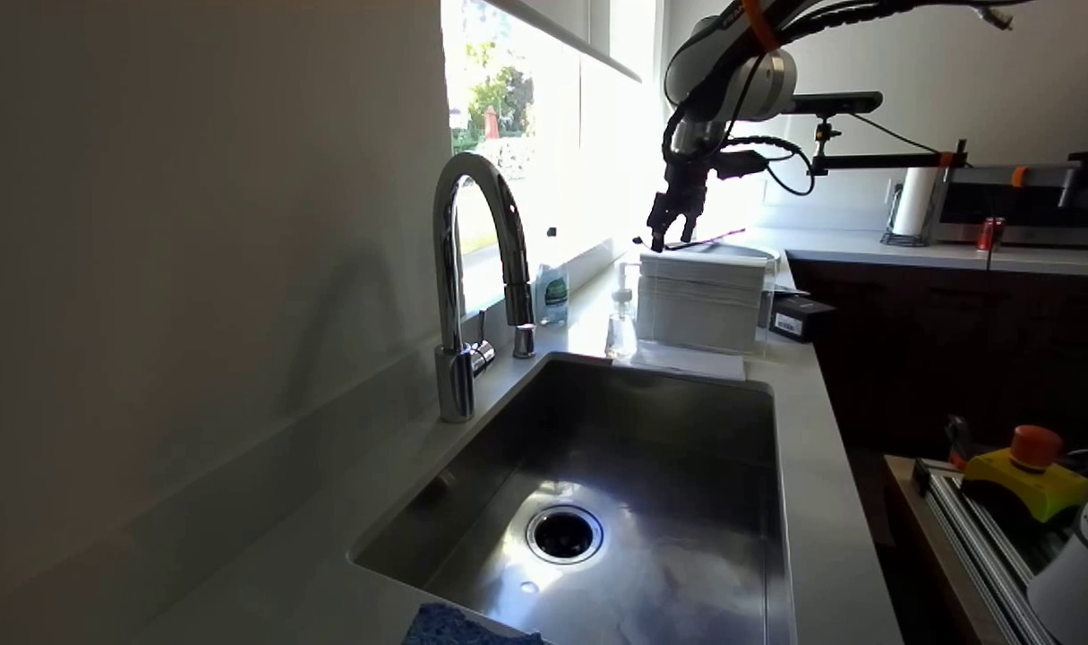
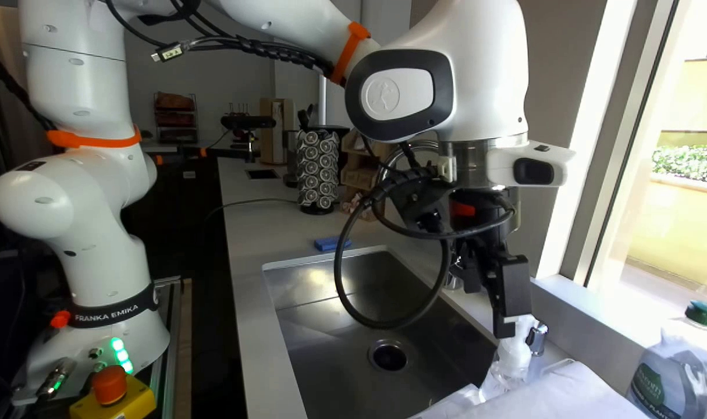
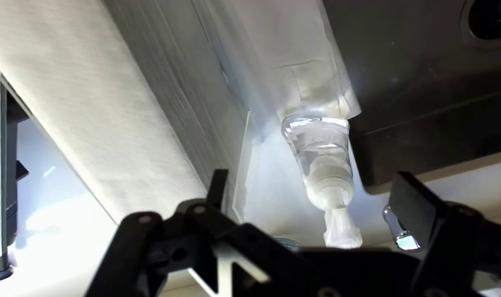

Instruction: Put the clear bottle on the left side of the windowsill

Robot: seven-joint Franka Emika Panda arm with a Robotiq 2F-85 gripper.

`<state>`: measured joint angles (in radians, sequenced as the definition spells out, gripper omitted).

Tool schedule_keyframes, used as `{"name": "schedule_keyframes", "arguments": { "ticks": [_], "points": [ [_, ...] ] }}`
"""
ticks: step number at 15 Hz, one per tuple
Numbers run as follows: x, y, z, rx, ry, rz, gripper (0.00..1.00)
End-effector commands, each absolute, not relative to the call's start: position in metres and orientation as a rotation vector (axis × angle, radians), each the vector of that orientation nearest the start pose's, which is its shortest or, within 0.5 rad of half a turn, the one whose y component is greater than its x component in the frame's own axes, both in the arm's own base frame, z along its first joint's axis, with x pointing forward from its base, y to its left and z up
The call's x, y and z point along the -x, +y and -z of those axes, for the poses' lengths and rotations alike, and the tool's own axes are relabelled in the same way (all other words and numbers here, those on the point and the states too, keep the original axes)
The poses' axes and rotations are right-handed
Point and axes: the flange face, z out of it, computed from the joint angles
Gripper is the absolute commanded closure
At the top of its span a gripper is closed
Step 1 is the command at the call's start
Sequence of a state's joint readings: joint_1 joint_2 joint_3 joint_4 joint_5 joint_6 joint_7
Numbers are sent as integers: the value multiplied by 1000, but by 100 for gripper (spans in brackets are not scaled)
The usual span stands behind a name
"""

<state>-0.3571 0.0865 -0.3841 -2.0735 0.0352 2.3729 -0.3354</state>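
Dropping in crooked, the arm (image 2: 306, 29) could knock something into the sink (image 1: 678, 502) or snag on the white stack (image 1: 700, 309). The claw (image 3: 312, 189) hangs spread, gripping nothing. Below it stands the clear bottle (image 3: 326, 165), between the stack and the sink's corner; if pinched only by its slim pump (image 3: 342, 229), I'd guess it would twist loose.

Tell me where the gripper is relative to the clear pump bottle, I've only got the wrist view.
Observer: In an exterior view, the gripper shows higher than the clear pump bottle, with a gap between.
Operator: Anything tall around?
Observer: Yes, a chrome faucet stands between the sink and the wall.
Operator: And farther off?
Observer: A blue item lies on the counter past the sink's end opposite the clear pump bottle.
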Motion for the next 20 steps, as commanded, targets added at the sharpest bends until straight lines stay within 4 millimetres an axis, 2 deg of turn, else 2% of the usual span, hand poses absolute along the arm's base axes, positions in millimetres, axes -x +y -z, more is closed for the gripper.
{"name": "schedule_keyframes", "arguments": {
  "ticks": [1,12,20],
  "points": [
    [-446,-401,-404,3177,643,307,0],
    [-473,-410,-391,3175,558,340,0],
    [-493,-411,-382,3162,421,338,0]
  ]
}}
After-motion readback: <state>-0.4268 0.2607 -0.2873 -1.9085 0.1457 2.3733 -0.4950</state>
